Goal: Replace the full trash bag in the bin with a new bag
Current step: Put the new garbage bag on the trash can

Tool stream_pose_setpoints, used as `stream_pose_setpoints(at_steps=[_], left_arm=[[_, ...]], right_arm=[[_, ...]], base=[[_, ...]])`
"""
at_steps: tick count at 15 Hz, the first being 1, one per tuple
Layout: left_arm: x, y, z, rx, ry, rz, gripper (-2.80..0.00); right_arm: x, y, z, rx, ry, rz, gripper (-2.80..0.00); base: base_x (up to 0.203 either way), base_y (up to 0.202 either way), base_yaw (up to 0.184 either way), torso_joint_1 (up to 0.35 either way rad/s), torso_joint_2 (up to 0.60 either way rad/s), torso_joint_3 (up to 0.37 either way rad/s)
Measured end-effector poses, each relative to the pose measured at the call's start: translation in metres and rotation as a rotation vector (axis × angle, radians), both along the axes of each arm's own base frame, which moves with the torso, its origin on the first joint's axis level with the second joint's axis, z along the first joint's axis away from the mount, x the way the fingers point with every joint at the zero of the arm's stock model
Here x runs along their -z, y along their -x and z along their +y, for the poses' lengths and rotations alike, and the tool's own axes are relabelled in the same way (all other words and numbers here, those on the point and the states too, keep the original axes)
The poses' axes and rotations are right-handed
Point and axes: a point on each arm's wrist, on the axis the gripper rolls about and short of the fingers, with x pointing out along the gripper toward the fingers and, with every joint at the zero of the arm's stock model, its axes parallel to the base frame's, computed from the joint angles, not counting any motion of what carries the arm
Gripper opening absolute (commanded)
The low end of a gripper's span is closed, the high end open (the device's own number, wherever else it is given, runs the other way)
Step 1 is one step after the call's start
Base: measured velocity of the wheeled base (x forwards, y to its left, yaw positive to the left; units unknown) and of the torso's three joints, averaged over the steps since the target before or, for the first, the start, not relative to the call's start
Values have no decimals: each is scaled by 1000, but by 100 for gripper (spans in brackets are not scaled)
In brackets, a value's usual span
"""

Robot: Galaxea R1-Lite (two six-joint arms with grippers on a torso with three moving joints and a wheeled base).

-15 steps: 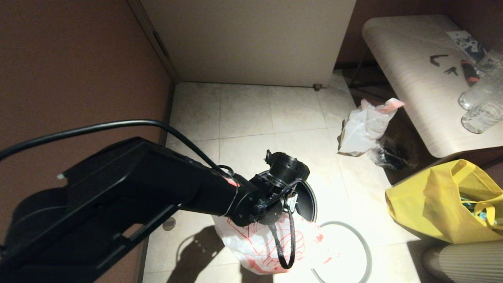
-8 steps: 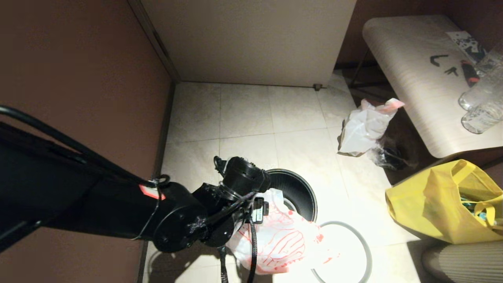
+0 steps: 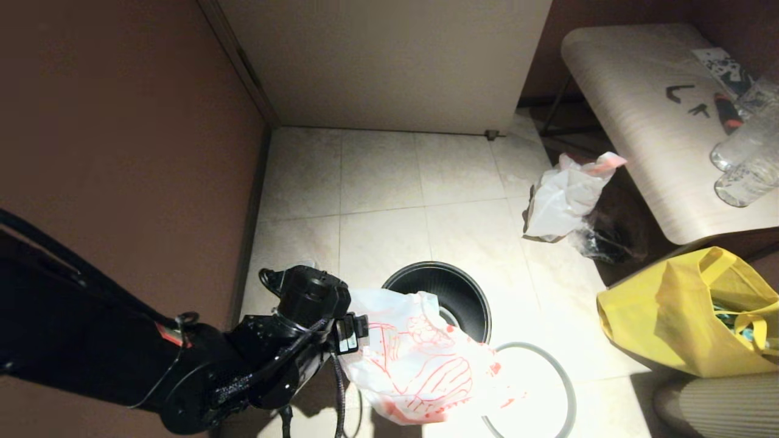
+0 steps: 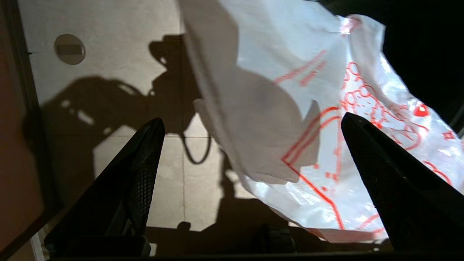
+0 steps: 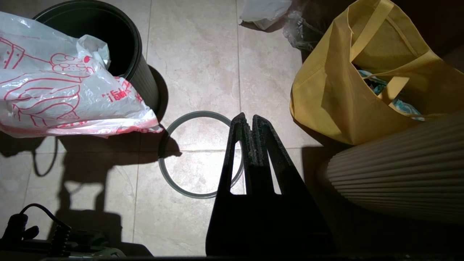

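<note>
I had one thin, crinkled translucent new bag (image 3: pixel 420 359) with red outline cartoon print draped over the near rim of the one round black bin (image 3: pixel 453 286), hanging down its outside. One thin grey ring (image 5: pixel 188 156) lay flat on the tile just beside the bin. My left gripper (image 4: pixel 250 152) hovered beside the bag, its ribbed black fingers (image 4: pixel 145 159) spread wide, pinching nothing. My right gripper (image 5: pixel 248 121) hung over the ring, fingers pressed together. One whitish full trash bag (image 3: pixel 566 198) sat crumpled by the table (image 3: pixel 633 115); one yellow fabric tote (image 3: pixel 688 316) stood nearby.
</note>
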Motion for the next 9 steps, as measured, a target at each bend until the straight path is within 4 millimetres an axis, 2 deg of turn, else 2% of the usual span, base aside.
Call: stream_pose_setpoints(at_steps=[4,5,7,9], left_arm=[[21,-16,10,-51,0,-14,0],[27,-24,10,-55,-5,-30,-280],[36,-37,8,-51,-13,-70,-280],[45,-41,7,-51,-22,-65,-280]], right_arm=[[0,0,0,0,0,0,-280],[0,0,0,0,0,0,-280],[0,0,0,0,0,0,-280],[0,0,0,0,0,0,-280]], base=[[0,0,0,0,0,0],[0,0,0,0,0,0],[0,0,0,0,0,0],[0,0,0,0,0,0]])
